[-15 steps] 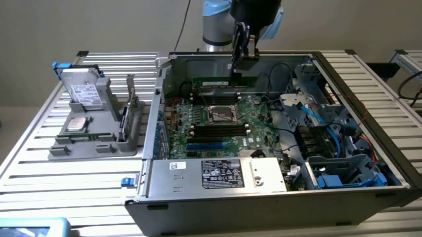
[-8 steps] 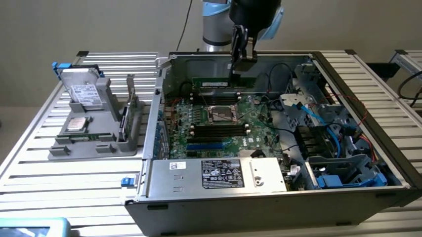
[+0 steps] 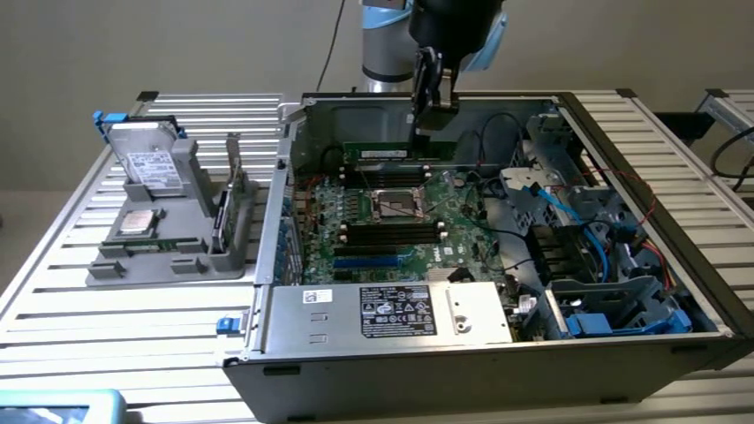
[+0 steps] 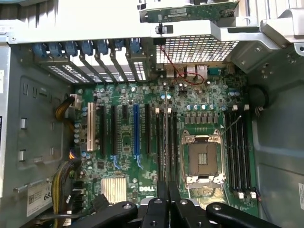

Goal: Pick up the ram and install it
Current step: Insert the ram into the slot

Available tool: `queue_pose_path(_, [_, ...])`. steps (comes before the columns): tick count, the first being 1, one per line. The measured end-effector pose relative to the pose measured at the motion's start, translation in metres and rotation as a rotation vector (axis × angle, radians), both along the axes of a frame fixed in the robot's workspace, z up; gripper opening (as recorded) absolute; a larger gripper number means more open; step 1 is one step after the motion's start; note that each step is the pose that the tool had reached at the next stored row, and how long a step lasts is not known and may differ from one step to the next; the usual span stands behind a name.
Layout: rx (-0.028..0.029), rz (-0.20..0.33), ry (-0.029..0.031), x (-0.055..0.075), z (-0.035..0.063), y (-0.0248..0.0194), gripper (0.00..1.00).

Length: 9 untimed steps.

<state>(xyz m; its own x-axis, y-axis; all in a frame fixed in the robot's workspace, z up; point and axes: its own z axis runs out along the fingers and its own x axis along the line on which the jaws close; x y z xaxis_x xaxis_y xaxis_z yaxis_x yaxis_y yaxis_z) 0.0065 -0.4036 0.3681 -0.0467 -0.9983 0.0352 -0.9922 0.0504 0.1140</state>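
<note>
The ram (image 3: 383, 153) is a thin green stick with a pale label, held level well above the memory slots on the near side of the CPU socket (image 3: 398, 205). My gripper (image 3: 421, 134) reaches down from above with its fingers shut on the stick's upper edge. In the wrist view the ram (image 4: 165, 142) shows edge-on as a thin line between black slots (image 4: 172, 142) beside the socket (image 4: 203, 159), and the gripper (image 4: 166, 190) is pinched on it. The stick is not seated in a slot but well above it.
The open computer case (image 3: 695, 291) holds the motherboard (image 3: 353, 256), a second slot bank (image 3: 389, 231), blue cables (image 3: 595, 238) and a labelled power supply (image 3: 395, 314). A grey fixture (image 3: 165, 256) at the exterior view's left carries a hard drive (image 3: 154, 163) and an upright card (image 3: 232, 190).
</note>
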Motion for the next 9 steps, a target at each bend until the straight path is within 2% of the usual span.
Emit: queue_pose_path(9, [-0.0004, 0.002, -0.0002, -0.0001, -0.0027, 0.0007, 0.12])
